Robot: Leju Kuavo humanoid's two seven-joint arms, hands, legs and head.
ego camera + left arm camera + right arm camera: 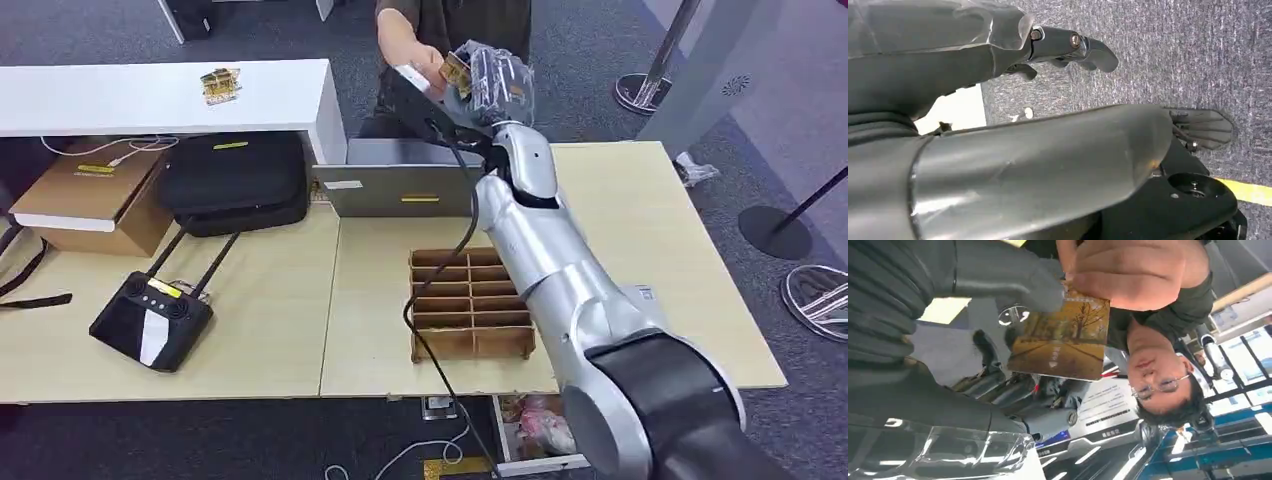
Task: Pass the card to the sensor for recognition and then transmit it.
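Observation:
My right hand (pixel 490 82) is stretched out past the far edge of the table (pixel 640 215) and is open around the card (pixel 457 72), which shows yellow autumn trees. Seen from the right wrist, the card (pixel 1063 342) is between my thumb (pixel 1013 282) and darker fingers (pixel 1013 390). A person's hand (pixel 1128 270) grips its edge, and that person's hand (pixel 425 60) meets mine in the head view. A black sensor device (pixel 415 98) with a cable is mounted on my right wrist. My left hand (pixel 973 55) hangs over grey carpet, its fingers (pixel 1073 44) apart and holding nothing.
On the table are a divided cardboard box (pixel 470 315), a grey laptop (pixel 400 190), a black bag (pixel 235 180), a cardboard carton (pixel 90 195) and a black controller (pixel 150 320). More cards (pixel 220 85) lie on a white shelf (pixel 120 100). The sensor's cable (pixel 440 270) crosses the divided box.

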